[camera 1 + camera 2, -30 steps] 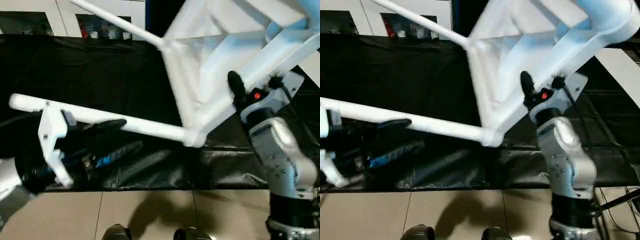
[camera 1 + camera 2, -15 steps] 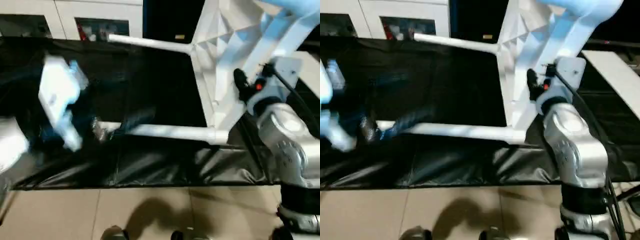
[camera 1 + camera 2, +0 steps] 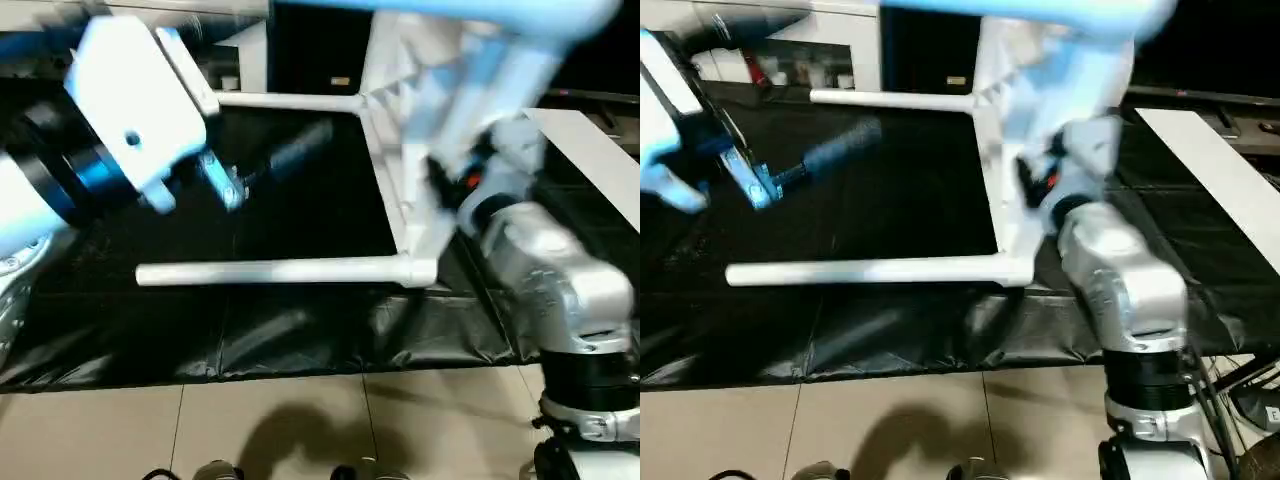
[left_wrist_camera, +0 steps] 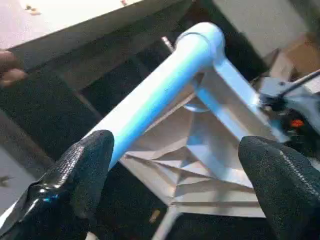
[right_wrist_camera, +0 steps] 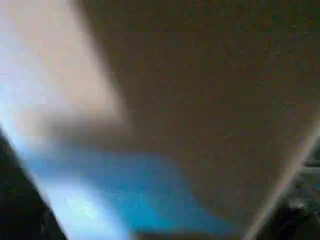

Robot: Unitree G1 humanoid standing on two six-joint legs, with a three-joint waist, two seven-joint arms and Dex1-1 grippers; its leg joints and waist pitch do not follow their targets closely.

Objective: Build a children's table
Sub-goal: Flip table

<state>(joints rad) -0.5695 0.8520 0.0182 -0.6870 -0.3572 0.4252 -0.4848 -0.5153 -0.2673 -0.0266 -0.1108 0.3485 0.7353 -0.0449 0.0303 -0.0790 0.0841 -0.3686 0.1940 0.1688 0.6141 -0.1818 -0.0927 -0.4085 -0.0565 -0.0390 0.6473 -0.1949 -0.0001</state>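
Table (image 3: 400,150) is standing up on edge on the black sheet (image 3: 300,330), top tipped near-vertical w/ ribbed underside facing the robot's left. Two legs are sticking out level to the left: near leg (image 3: 275,271) low by the sheet's front, far leg (image 3: 290,100) higher and further back. Another leg (image 4: 160,95) is crossing the left wrist view, running up to its round corner socket.

Left gripper (image 4: 175,185) is hanging up in the air w/ fingers spread wide, nothing between them, well apart from the near leg. Right gripper (image 3: 470,180) is pressing in by the table's right edge, but it's too blurred; can't tell if its jaws are clamped.

Handling, my read: hollow white plastic, so light and stiff but smooth, prob slippery. The long legs are giving it leverage, so it's likely to swing. Best hold looks like a rib or the top's rim, or a leg close to its socket.
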